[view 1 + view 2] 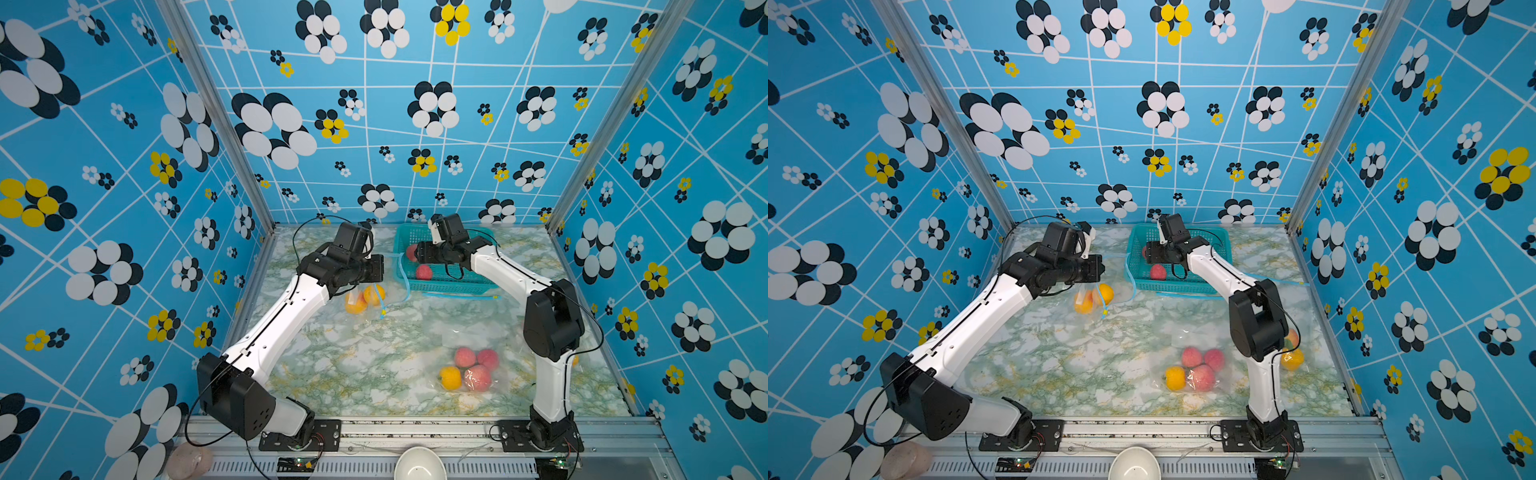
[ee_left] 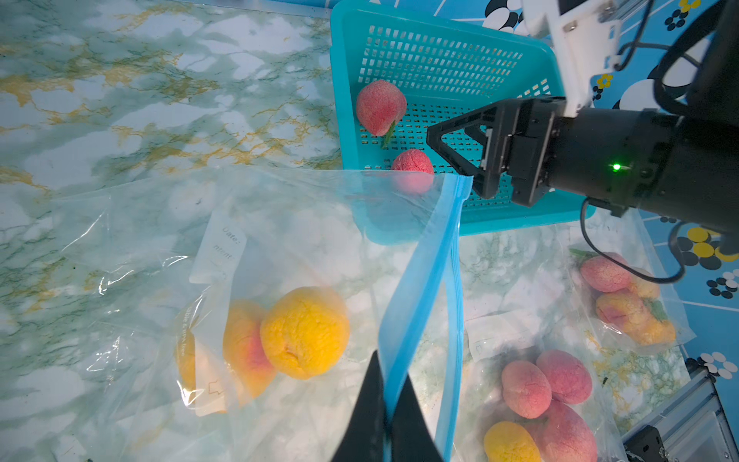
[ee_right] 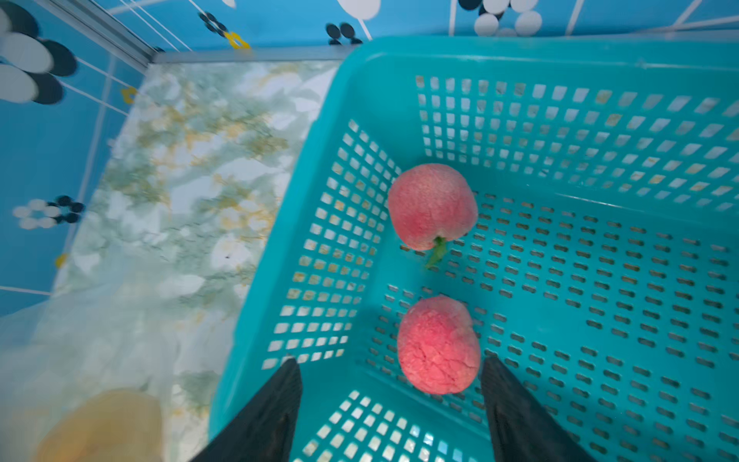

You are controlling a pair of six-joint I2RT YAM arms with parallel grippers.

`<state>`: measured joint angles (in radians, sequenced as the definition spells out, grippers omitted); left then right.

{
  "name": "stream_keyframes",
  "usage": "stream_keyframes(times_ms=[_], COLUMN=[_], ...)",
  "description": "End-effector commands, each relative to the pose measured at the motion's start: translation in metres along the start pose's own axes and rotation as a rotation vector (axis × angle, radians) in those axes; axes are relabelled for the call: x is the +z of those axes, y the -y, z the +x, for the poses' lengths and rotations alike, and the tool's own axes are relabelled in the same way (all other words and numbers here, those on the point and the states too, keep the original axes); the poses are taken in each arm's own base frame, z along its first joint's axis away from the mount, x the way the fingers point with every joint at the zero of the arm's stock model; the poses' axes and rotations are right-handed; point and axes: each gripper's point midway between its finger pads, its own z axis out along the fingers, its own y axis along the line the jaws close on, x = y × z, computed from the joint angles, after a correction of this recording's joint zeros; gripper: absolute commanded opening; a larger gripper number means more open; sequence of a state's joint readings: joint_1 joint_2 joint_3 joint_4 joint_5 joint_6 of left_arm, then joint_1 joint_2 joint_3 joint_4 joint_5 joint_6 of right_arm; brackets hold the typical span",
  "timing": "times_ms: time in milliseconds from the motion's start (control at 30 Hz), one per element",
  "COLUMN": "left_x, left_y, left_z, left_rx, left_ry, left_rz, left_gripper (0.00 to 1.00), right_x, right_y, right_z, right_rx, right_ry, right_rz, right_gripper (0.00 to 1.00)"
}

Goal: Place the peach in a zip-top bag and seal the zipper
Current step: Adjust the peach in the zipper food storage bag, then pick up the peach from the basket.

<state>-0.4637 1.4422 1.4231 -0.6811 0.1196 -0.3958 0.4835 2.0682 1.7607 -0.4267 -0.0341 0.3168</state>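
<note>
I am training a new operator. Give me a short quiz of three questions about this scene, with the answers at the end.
1. True or false: the left end effector grips the bag by its zipper.
2. How many peaches lie in the basket?
3. The right end effector is: A) shut on a peach; B) open over the basket; C) holding a bag.
Key: 1 true; 2 two; 3 B.

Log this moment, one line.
left jaws: shut on bag lip | right jaws: open, at peach in basket | bag: unsealed
</note>
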Motion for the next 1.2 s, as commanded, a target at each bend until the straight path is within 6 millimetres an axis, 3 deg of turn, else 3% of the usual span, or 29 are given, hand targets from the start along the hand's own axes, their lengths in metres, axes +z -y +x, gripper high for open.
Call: stream_keyframes(times_ms=[0, 133, 333, 467, 567, 767, 900, 1000, 1133, 1167], left_x=[-0.001, 0.000, -0.002, -0.001, -0.002, -0.003, 0.000, 0.003, 0.008, 0.009], left_y=[-0.003, -0.001, -0.003, -0.004, -0.004, -0.005, -0.004, -0.004, -0.004, -0.003], left_z=[0.000, 0.000, 0.000, 0.001, 0.000, -0.002, -0.002, -0.003, -0.004, -0.004], left_rx=[0.010, 0.013, 0.016, 0.018, 0.019, 0.015, 0.008, 0.002, -0.005, -0.006], left_ry=[-0.003, -0.007, -0.003, -0.005, -0.004, 0.001, -0.002, 0.000, -0.009, -0.010], left_rz=[-0.003, 0.006, -0.002, -0.001, -0.003, -0.005, -0.002, 0.002, 0.004, 0.006], left_gripper=[0.07, 0.07, 0.07, 0.07, 0.07, 0.07, 0.07, 0.07, 0.07, 0.07], right_x=[0.006, 0.038, 0.069, 0.079, 0.074, 0.020, -0.039, -0.074, -0.128, -0.135], right_y=[0.021, 0.028, 0.035, 0.039, 0.034, 0.021, 0.001, -0.025, -0.093, -0.107], right_z=[0.006, 0.023, 0.050, 0.061, 0.056, 0.008, -0.024, -0.026, -0.013, 0.000], right_rx=[-0.047, -0.030, 0.004, 0.008, 0.022, -0.005, -0.031, -0.039, -0.028, -0.036], right_ry=[-0.065, -0.136, -0.220, -0.249, -0.236, -0.090, 0.012, 0.048, 0.105, 0.105], right_rz=[0.121, 0.140, 0.144, 0.162, 0.141, 0.117, 0.051, -0.059, -0.378, -0.439], right_gripper=[0.74, 0.75, 0.75, 0.72, 0.63, 0.60, 0.60, 0.60, 0.59, 0.60])
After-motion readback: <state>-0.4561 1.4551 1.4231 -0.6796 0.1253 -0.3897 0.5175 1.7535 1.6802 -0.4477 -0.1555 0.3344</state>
